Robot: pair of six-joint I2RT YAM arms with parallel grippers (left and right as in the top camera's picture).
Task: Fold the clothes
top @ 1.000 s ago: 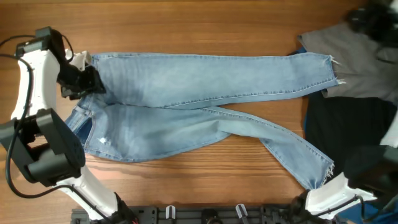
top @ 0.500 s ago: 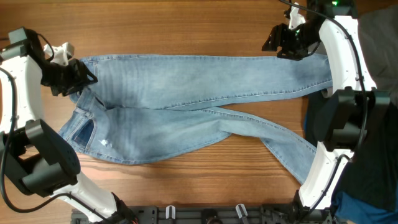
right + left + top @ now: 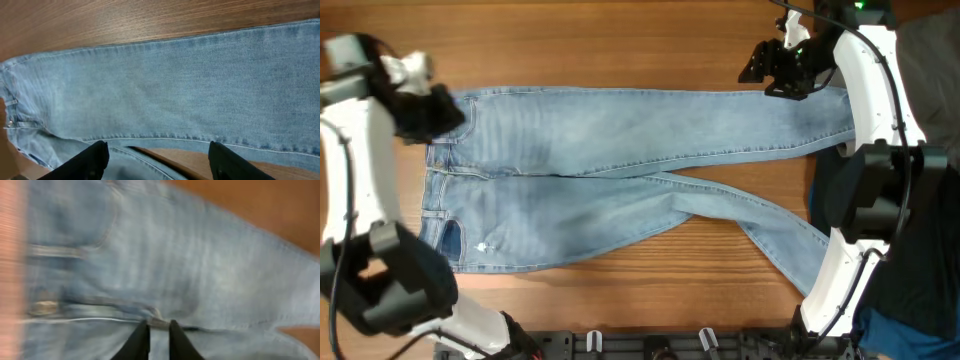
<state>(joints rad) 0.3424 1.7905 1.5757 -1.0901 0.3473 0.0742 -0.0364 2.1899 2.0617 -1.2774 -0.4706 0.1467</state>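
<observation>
"Overhead view, entry one?" asks the clerk.

"Jeans [image 3: 620, 150], light blue denim, one pair. They lie flat on the counter [image 3: 620, 40] with the waistband at the left end. One leg runs straight along the far side to the right. The other slants toward the near right corner."

"Entry two, left gripper [image 3: 432, 112]?"

"It sits at the far corner of the waistband. The left wrist view is blurred. The jaws are drawn nearly together with the denim well below the tips, so I read it as no hold on the cloth."

"Entry three, right gripper [image 3: 770, 72]?"

"It is over the far edge of the straight leg, toward the ankle end. In the right wrist view the jaws stand wide apart with nothing between them and the denim below."

"Entry four, neighbours?"

"Grey garment [image 3: 932, 60], close beside the ankle end and not part of the lot."

"Step in hand?"

"As I judge it, squaring the pair flat before a first fold. The right jaws should come down on the leg's edge and take denim only. They should then draw along the leg's own line, low enough that the cloth slides rather than lifts. The slanted leg should be brought level with the straight one so the fold lands even. A grab too near the hem risks catching the grey garment."
</observation>
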